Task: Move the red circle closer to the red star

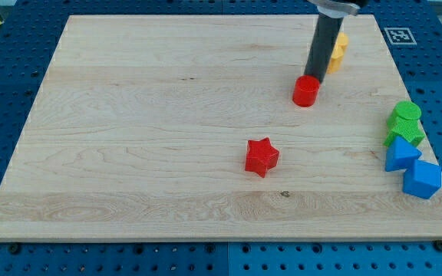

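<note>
While my tip (314, 77) touches the one red circle (306, 91), one red star (262, 156) lies apart.

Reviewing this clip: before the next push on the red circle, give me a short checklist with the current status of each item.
1. My tip is at the red circle, on its upper-right side, away from the red star: ok.
2. Actual contact between tip and circle: cannot tell, the rod's end meets the circle's top edge in this view.
3. Straight path from circle down-left to star holds no other block: ok.
4. Yellow block sits behind the rod, off the push line: ok.
5. Green blocks and blue blocks sit at the view's right edge, away from the path: ok.
6. Circle already near the star: not ok, a clear gap remains.
</note>
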Robot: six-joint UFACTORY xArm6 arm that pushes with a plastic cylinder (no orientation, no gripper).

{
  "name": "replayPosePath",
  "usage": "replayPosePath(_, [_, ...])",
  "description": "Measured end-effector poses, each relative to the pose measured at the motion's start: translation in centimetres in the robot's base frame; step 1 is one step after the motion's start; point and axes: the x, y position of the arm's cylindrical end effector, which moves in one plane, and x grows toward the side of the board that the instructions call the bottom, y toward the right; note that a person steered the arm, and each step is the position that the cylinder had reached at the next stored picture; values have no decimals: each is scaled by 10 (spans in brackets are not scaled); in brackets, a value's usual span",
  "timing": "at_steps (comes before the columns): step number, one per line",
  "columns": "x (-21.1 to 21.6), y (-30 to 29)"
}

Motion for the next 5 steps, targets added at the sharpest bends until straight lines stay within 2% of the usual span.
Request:
replayPosePath(3, [15,-62])
replayPosePath(4, [22,-62])
replayPosePath(5, [23,-30])
